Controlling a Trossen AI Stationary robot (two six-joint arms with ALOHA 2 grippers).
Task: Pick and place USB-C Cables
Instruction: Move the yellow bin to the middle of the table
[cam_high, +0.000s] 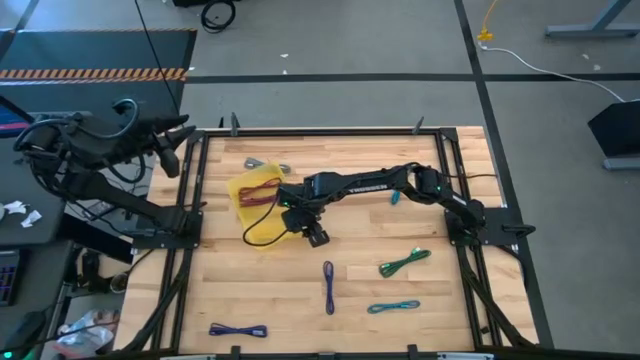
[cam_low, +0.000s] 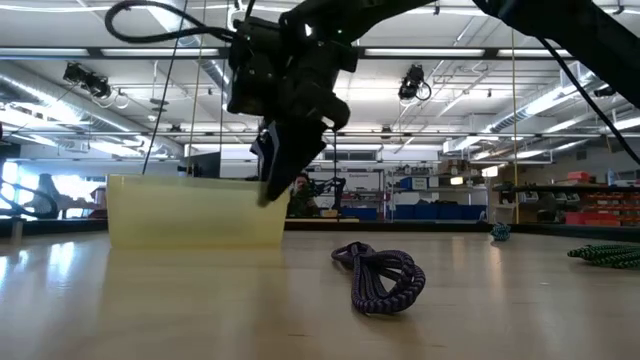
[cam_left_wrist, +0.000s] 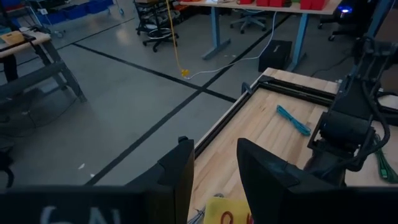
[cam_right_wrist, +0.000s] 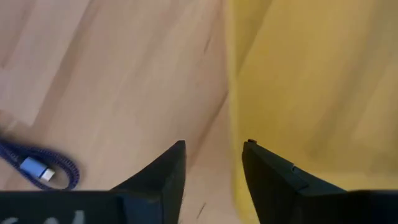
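From above, the right gripper (cam_high: 312, 234) is seen at the tray's (cam_high: 262, 232) near right corner; a maroon cable (cam_high: 257, 193) lies inside, and the purple cable (cam_high: 328, 285) waits on the table, nearer.

At table height, the gripper (cam_low: 283, 165) hangs beside the tray (cam_low: 195, 210) — apparently empty.

The left gripper (cam_left_wrist: 214, 180) is parked left, off the table, fingers parted.

The right wrist shows parted fingers (cam_right_wrist: 166, 171) gripping nothing — a lift clear of the tray wall is advised before reaching for the purple cable (cam_right_wrist: 38, 167).

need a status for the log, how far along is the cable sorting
Done: a maroon cable lies in the yellow tray. In hand: nothing; the right gripper hangs open and empty by the tray's edge. Left: green, teal, purple and blue cables on the table.
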